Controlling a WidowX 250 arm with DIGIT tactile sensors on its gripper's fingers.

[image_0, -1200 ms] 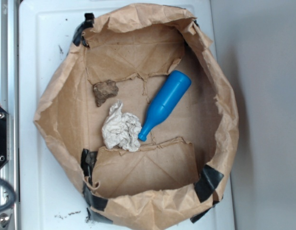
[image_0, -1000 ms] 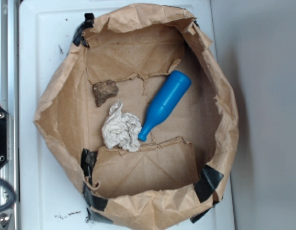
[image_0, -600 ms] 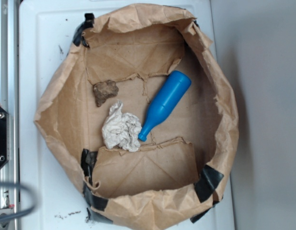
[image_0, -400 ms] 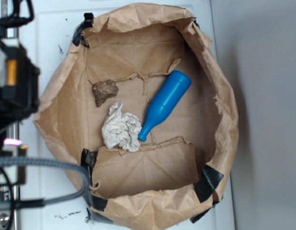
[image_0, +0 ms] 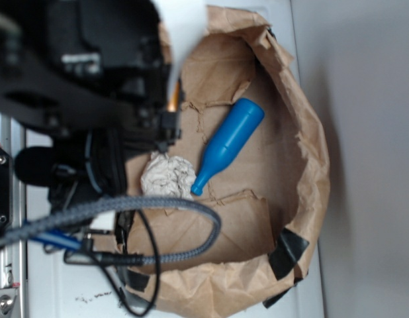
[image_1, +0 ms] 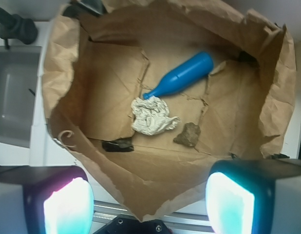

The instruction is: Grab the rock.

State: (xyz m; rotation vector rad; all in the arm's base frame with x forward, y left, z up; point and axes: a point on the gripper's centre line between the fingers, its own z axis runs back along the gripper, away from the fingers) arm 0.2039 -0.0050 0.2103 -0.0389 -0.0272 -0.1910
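Brown paper is making a big floppy bag [image_1: 67, 53] with its sides folded down, and 3 things are lying on the flat bottom inside it. In the wrist view the rock [image_1: 187, 135] is sitting near the middle of the bag floor, a small lumpy brown-grey stone. It is lying just beside the white paper wad [image_1: 151, 115], close to it but not touching. The blue bottle [image_1: 181, 75] is lying on its side past the wad, with its thin neck pointing at the wad and nearly touching it. The gripper [image_1: 148, 202] is hanging above the near edge of the bag, and its 2 fingers [image_1: 67, 207] are showing at the bottom corners of the wrist view, glowing pink on one side and blue-green on the other. The fingers are standing wide apart with nothing between them, and they are not touching the rock. In the exterior view the big black arm [image_0: 79, 86] is covering the left side of the bag [image_0: 304, 152], so the rock is hiding under it there. The paper wad [image_0: 169, 177] is peeking out beside the arm, and the bottle [image_0: 228, 143] is lying in plain sight. A grey cable [image_0: 158, 204] is looping across the bag. Black tape [image_0: 287, 253] is sticking on the bag's corner.
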